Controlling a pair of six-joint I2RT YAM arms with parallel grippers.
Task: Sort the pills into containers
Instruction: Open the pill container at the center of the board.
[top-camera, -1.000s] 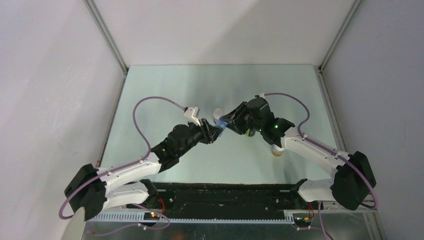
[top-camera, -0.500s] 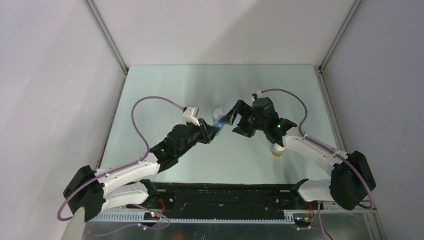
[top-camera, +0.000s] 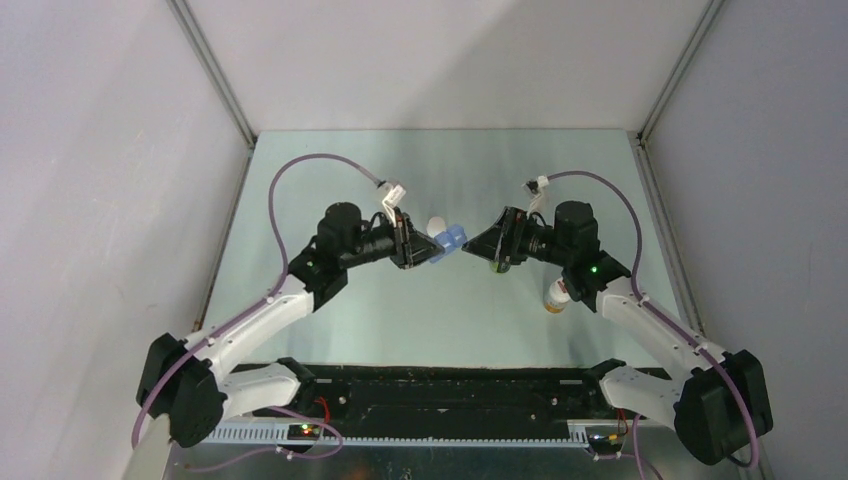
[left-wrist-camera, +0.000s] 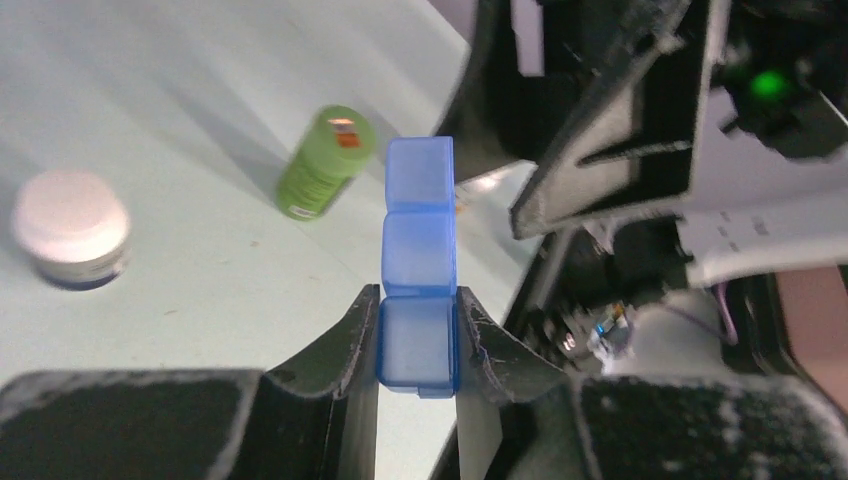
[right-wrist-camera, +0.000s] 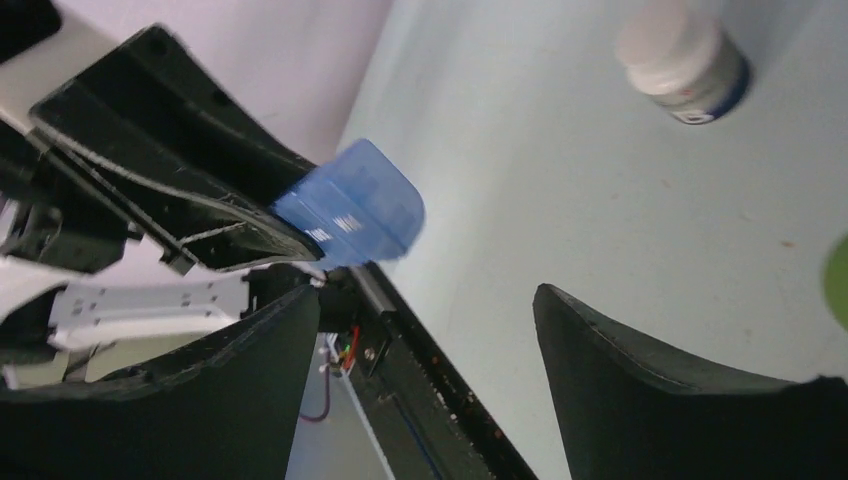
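Change vs a second ago: both pincers were on the pill box then, now only the left pincer has it. The right pincer is off it, pulled back toward its own side with jaws spread wide, nothing between them. The left arm is also swung round, so the box now points across at the right pincer.

Left wrist view: left pincer pinches the nearest end compartment, and the rest of the pill box sticks out unsupported above the bench. Three compartments show. Can't tell if any lid is open, and no pills are visible in any view.

My read: handover is still under way and the box is single-handed for now. The right arm is about to take the box, so sorting itself isn't started.

Clearances:
- Gap between box tip and right pincer is small, and they face each other head-on
- The green bottle lies on the bench just under and beside the right pincer
- One white-capped bottle stands just behind the box
- A second white-capped bottle sits close to the right forearm, an elbow-sweep risk
- Far half of the bench shows nothing standing on it, the best room to move
- Both arms' elbows reach out over the bench side edges, near the walls
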